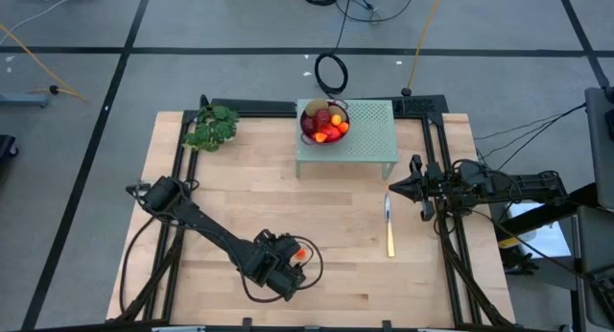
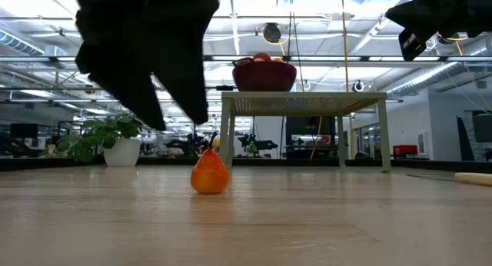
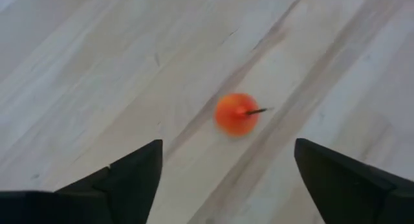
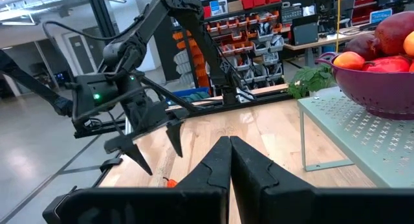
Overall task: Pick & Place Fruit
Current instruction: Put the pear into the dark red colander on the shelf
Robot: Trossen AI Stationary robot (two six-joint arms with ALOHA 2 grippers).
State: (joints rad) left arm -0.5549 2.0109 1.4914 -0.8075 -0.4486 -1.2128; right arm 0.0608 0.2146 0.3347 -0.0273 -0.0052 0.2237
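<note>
A small orange-red fruit (image 3: 236,114) with a dark stem stands on its base on the bare wood (image 2: 209,174), near the table's front edge (image 1: 300,252). My left gripper (image 3: 226,153) hovers open just above it, slanting down, with one finger to each side and neither touching (image 2: 177,120). More fruit fills a dark red bowl (image 1: 324,121) on a green perforated stand (image 1: 369,140) at the far middle. My right gripper (image 4: 229,149) waits shut at the right edge (image 1: 398,186).
A yellow-handled knife (image 1: 389,226) lies on the wood right of centre. A green leafy bunch (image 1: 211,129) sits at the far left corner. Open wood stretches between the stand and my left gripper.
</note>
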